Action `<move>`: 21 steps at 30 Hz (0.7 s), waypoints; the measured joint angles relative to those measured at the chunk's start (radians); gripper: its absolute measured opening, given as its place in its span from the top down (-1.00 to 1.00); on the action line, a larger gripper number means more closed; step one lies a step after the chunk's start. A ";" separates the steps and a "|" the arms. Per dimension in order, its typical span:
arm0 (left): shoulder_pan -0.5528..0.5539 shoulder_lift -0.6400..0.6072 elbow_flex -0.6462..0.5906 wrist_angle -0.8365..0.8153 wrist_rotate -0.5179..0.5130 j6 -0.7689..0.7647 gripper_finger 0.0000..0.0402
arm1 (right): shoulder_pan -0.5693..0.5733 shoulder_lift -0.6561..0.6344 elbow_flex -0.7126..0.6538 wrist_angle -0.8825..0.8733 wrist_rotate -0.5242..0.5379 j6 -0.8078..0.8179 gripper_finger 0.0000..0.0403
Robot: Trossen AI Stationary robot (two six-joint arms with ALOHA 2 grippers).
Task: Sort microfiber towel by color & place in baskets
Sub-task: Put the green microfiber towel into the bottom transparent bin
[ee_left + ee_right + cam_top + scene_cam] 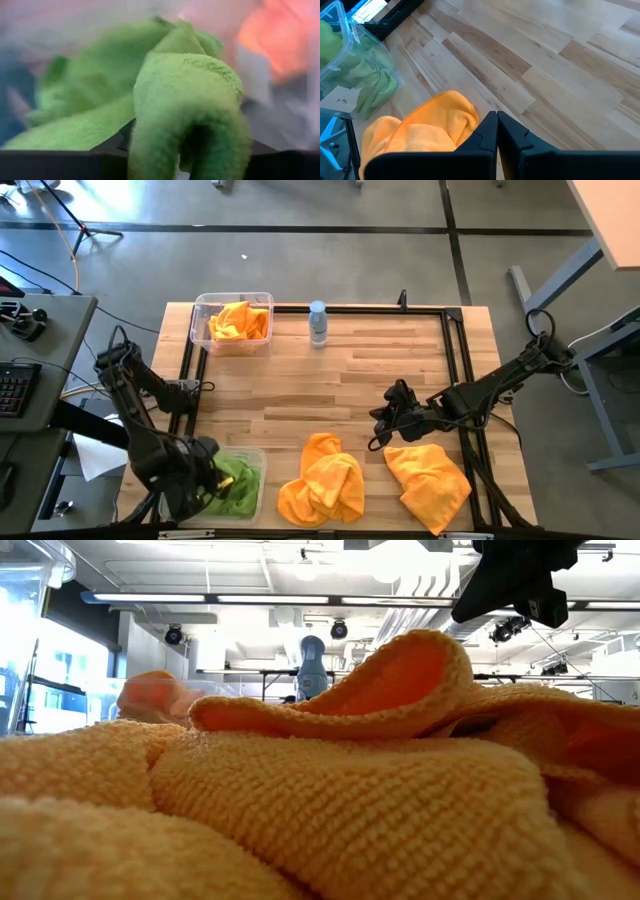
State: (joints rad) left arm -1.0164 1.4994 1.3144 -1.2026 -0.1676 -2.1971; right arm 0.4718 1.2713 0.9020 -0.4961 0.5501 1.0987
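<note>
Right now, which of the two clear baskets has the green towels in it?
The near-left basket, where the left gripper sits over green towel. The far basket beside the water bottle holds only orange towel.

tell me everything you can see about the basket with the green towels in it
The near-left basket is a clear plastic rectangular bin with rounded corners, standing upright at the table's front-left corner. It holds bunched lime green towels, fuzzy and soft-looking. The left gripper is above it, with green cloth lying across its fingers in the left wrist view. A small white label sits on its wall. The nearest orange towel lies apart from it on the wood.
</note>
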 joint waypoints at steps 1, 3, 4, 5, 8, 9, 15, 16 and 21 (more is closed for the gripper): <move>0.000 0.000 0.009 0.014 0.000 0.027 0.27 | 0.000 0.000 0.000 0.000 0.000 0.000 1.00; 0.000 0.000 0.016 0.012 0.000 0.052 0.27 | 0.000 0.000 0.000 0.000 0.000 0.000 1.00; 0.000 0.000 0.016 0.001 -0.001 0.048 0.27 | 0.000 0.000 0.000 0.000 0.000 0.000 1.00; 0.000 0.001 0.016 -0.005 -0.003 0.032 0.27 | 0.000 0.000 0.000 0.000 0.001 0.000 1.00; 0.001 0.001 0.016 -0.002 -0.001 -0.011 0.27 | 0.000 0.000 0.000 0.000 0.004 -0.001 1.00; 0.001 0.001 0.016 0.007 0.001 -0.015 0.27 | 0.000 0.000 0.000 -0.001 0.004 -0.003 1.00; 0.003 0.001 0.016 0.019 0.005 -0.010 0.27 | 0.000 0.000 0.000 -0.001 0.005 -0.008 1.00; 0.003 0.001 0.016 0.019 0.004 -0.002 0.27 | 0.000 0.000 0.000 -0.001 0.005 -0.008 1.00; 0.003 0.001 0.016 0.019 -0.009 0.003 0.27 | 0.000 0.000 0.000 -0.001 0.004 -0.008 1.00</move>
State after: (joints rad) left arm -1.0138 1.5002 1.3300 -1.1835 -0.1770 -2.1946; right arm 0.4717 1.2713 0.9020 -0.4969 0.5545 1.0912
